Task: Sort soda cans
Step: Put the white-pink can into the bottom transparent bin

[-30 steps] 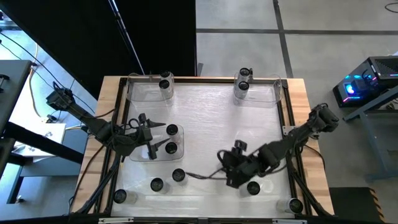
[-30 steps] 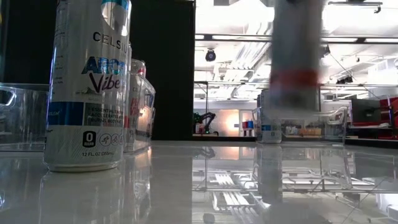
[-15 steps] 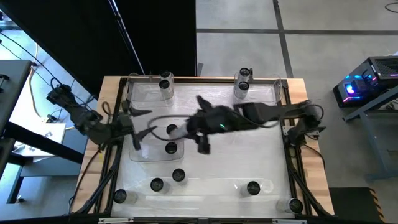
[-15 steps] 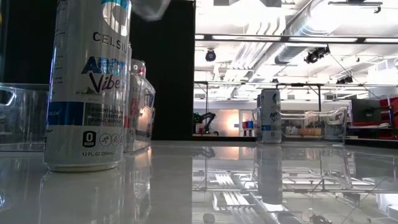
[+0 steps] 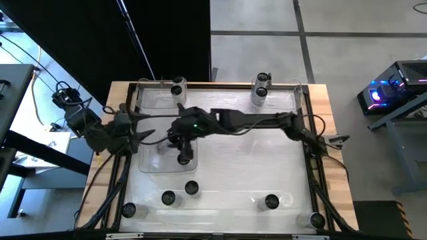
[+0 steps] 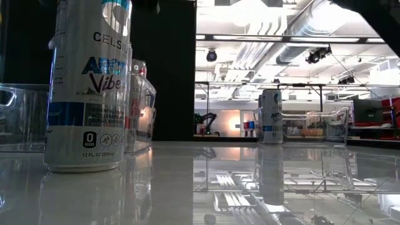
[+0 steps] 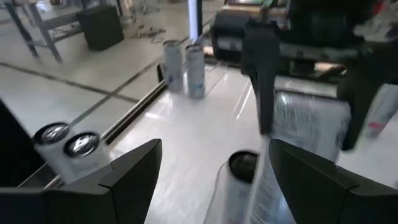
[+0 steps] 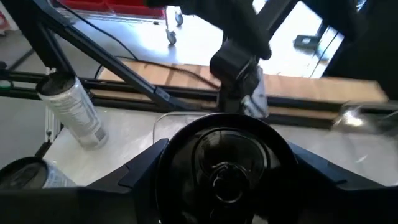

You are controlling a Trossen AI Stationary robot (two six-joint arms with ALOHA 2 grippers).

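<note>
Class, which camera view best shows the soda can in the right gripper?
The right wrist view: the soda can's dark top sits plainly between the right gripper's fingers. The left wrist view shows its silvery side, blurred. In the high view the gripper hides it; the low view misses it.

bright overhead light, glossy table glare, blurred wrist views.

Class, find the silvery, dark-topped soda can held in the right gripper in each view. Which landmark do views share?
Right wrist view: silvery soda can, centre, between the fingers.
Left wrist view: right of centre.
High view: hidden under the right gripper.
Low view: not in it.
Landmark: the right gripper, in all but the low view.
</note>
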